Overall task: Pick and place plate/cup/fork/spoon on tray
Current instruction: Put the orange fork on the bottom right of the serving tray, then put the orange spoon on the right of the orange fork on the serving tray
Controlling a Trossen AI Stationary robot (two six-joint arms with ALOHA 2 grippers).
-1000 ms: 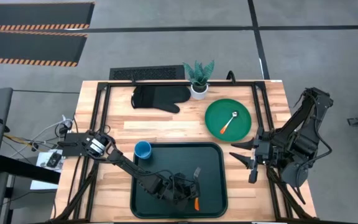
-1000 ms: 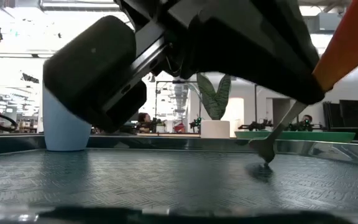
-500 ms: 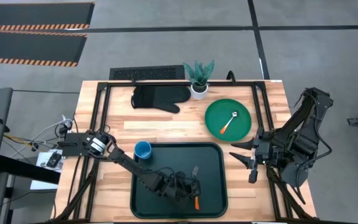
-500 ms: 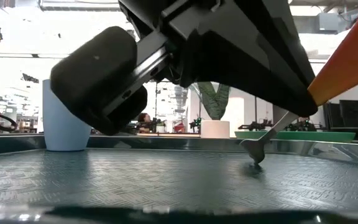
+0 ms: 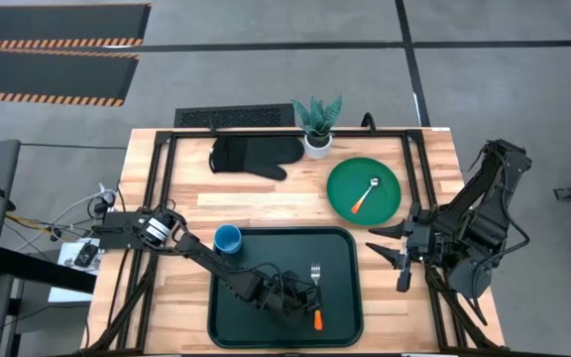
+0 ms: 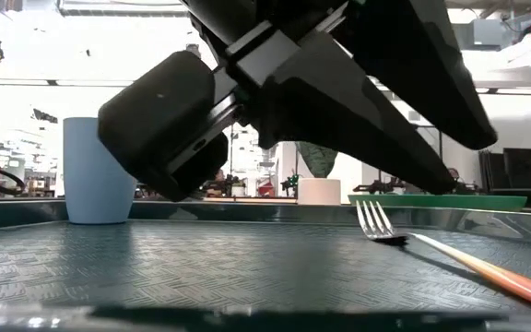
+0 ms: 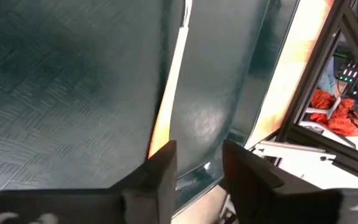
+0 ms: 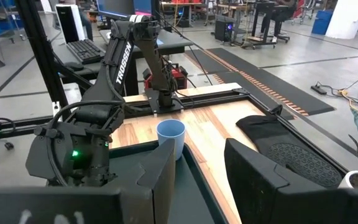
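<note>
On the counter's left side (image 5: 167,213), the cup (image 5: 228,238) is seen standing upright just inside the tray's (image 5: 340,248) back-left corner, already loaded. It is judged light and rigid with a smooth wall, so a grip across the rim would be favoured.

Over the tray itself, the left end effector (image 5: 300,302) is held low, its fingers parted with nothing between them. The fork (image 5: 315,293) is laid flat on the tray floor just beside it, tines toward the back, orange handle toward the front. In the left wrist view the fork's handle (image 7: 166,99) is seen running away from the left finger's tip.

Further right, off the tray, the plate (image 5: 365,190) is found with the spoon (image 5: 365,195) lying on it. The spoon is judged thin, stiff and slippery, best pinched across its orange handle; the plate, wide and shallow, would be taken at its raised rim.

At the far right, the right end effector (image 5: 390,253) is parked beside the tray, spread open and empty.
</note>
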